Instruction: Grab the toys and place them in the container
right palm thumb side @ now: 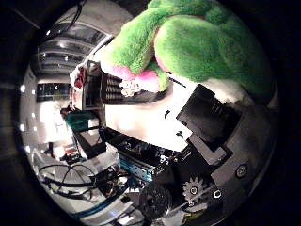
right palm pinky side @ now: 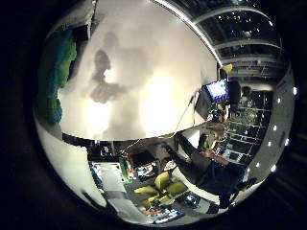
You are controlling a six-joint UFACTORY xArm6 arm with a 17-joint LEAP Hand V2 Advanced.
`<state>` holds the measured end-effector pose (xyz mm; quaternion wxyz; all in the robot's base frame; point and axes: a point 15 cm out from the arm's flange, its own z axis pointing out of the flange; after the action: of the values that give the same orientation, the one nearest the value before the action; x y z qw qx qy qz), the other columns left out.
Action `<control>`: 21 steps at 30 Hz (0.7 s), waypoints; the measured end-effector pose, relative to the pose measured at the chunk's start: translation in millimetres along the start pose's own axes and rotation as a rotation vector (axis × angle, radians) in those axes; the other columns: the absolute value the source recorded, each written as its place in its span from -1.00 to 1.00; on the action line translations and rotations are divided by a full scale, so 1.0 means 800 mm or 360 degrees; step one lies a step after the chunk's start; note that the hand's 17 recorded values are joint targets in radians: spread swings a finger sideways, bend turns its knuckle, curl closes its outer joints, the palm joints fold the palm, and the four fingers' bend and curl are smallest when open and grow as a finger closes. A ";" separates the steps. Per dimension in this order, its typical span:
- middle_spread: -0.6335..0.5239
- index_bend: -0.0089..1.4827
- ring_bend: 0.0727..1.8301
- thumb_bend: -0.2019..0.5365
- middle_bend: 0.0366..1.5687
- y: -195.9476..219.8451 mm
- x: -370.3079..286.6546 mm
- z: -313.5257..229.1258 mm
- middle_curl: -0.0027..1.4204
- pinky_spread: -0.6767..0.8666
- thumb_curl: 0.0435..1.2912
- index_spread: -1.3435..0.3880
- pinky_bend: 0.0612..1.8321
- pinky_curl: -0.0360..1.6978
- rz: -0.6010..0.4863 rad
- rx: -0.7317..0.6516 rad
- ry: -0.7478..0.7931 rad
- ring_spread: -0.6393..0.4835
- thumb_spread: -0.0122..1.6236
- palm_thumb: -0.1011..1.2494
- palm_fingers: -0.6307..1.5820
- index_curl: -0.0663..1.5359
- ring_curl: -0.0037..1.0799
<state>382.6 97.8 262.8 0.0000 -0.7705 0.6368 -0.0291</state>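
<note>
White tabletop [right palm pinky side: 144, 86] is filling my little-finger view, nothing on it but shadows. I'm seeing 1 green plush toy [right palm thumb side: 197, 42] pressed close against the hand [right palm thumb side: 211, 136], fingers seemingly wrapping it. Container is showing beneath the toy, but drop-off is looking undone.

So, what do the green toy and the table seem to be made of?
The green toy looks like soft plush fabric: its surface is fuzzy and matte, with pink patches underneath. The table seems a smooth, hard white board, perhaps laminate; it carries soft shadows and bright light patches, so it is slightly glossy.
</note>
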 end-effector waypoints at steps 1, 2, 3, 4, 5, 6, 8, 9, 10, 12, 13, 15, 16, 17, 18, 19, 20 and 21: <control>-0.34 -0.28 0.15 -0.50 0.22 -0.004 -0.020 0.002 -0.06 -0.76 -0.52 0.00 0.04 -0.18 -0.0036 0.0015 0.0004 -0.41 0.28 0.63 0.56 0.12 0.10; -0.34 -0.29 0.15 -0.50 0.22 -0.012 -0.038 0.006 -0.06 -0.75 -0.52 0.00 0.05 -0.17 -0.0060 0.0046 0.0012 -0.41 0.28 0.63 0.57 0.13 0.10; -0.34 -0.29 0.15 -0.50 0.22 -0.022 -0.056 0.009 -0.06 -0.75 -0.52 0.00 0.05 -0.17 -0.0084 0.0079 0.0023 -0.41 0.28 0.63 0.57 0.13 0.10; -0.34 -0.29 0.15 -0.50 0.22 -0.033 -0.074 0.011 -0.06 -0.75 -0.52 -0.01 0.05 -0.17 -0.0114 0.0115 0.0038 -0.41 0.28 0.63 0.57 0.14 0.10; -0.34 -0.29 0.15 -0.50 0.21 -0.047 -0.089 0.012 -0.06 -0.74 -0.52 -0.01 0.05 -0.17 -0.0139 0.0146 0.0063 -0.41 0.28 0.63 0.57 0.14 0.10; -0.34 -0.29 0.15 -0.50 0.21 -0.059 -0.098 0.012 -0.06 -0.74 -0.52 -0.01 0.05 -0.16 -0.0148 0.0162 0.0077 -0.41 0.28 0.63 0.57 0.14 0.10; -0.34 -0.30 0.15 -0.50 0.22 -0.080 -0.117 0.012 -0.06 -0.74 -0.52 -0.01 0.05 -0.16 -0.0160 0.0179 0.0084 -0.41 0.28 0.63 0.58 0.15 0.10; -0.34 -0.31 0.15 -0.50 0.21 -0.089 -0.124 0.015 -0.06 -0.74 -0.53 -0.01 0.05 -0.16 -0.0164 0.0181 0.0085 -0.41 0.27 0.62 0.57 0.15 0.10; -0.34 -0.33 0.16 -0.50 0.20 -0.096 -0.131 0.020 -0.07 -0.74 -0.53 -0.02 0.05 -0.16 -0.0170 0.0178 0.0086 -0.40 0.27 0.62 0.56 0.15 0.10; -0.37 -0.57 0.20 -0.52 0.02 -0.115 -0.143 0.033 -0.11 -0.79 -0.53 -0.02 0.11 -0.14 -0.0181 0.0177 0.0085 -0.42 0.28 0.59 0.31 0.11 0.13; -0.37 -0.69 0.21 -0.52 -0.15 -0.124 -0.148 0.037 -0.16 -0.81 -0.54 -0.02 0.16 -0.13 -0.0189 0.0186 0.0082 -0.42 0.28 0.57 0.14 0.07 0.14; -0.19 -0.64 -0.14 -0.55 -0.41 -0.139 -0.153 0.048 -0.28 -0.56 -0.56 -0.05 -0.01 -0.12 -0.0209 0.0183 0.0087 -0.21 0.29 0.48 -0.43 0.00 0.01; -0.09 -0.66 -0.37 -0.56 -0.51 -0.144 -0.153 0.050 -0.35 -0.31 -0.56 -0.07 -0.10 -0.21 -0.0225 0.0183 0.0093 0.00 0.28 0.41 -0.48 -0.11 -0.20; -0.04 -0.68 -0.46 -0.56 -0.56 -0.147 -0.151 0.051 -0.38 -0.18 -0.57 -0.07 -0.14 -0.25 -0.0249 0.0180 0.0102 0.11 0.28 0.39 -0.51 -0.15 -0.28; 0.04 -0.72 -0.55 -0.56 -0.64 -0.151 -0.148 0.053 -0.42 0.00 -0.57 -0.07 -0.20 -0.29 -0.0267 0.0178 0.0110 0.25 0.26 0.34 -0.56 -0.20 -0.36; 0.08 -0.75 -0.59 -0.56 -0.68 -0.151 -0.141 0.055 -0.44 0.08 -0.58 -0.06 -0.22 -0.32 -0.0278 0.0164 0.0116 0.30 0.26 0.32 -0.56 -0.22 -0.40; 0.12 -0.77 -0.62 -0.56 -0.71 -0.152 -0.134 0.056 -0.46 0.16 -0.58 -0.05 -0.25 -0.34 -0.0273 0.0156 0.0119 0.36 0.26 0.29 -0.55 -0.26 -0.42; 0.17 -0.79 -0.67 -0.55 -0.77 -0.153 -0.129 0.057 -0.48 0.28 -0.58 -0.04 -0.28 -0.38 -0.0269 0.0153 0.0122 0.45 0.25 0.25 -0.54 -0.31 -0.46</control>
<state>485.4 220.2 217.2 0.0101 -0.8188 0.5670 -0.0889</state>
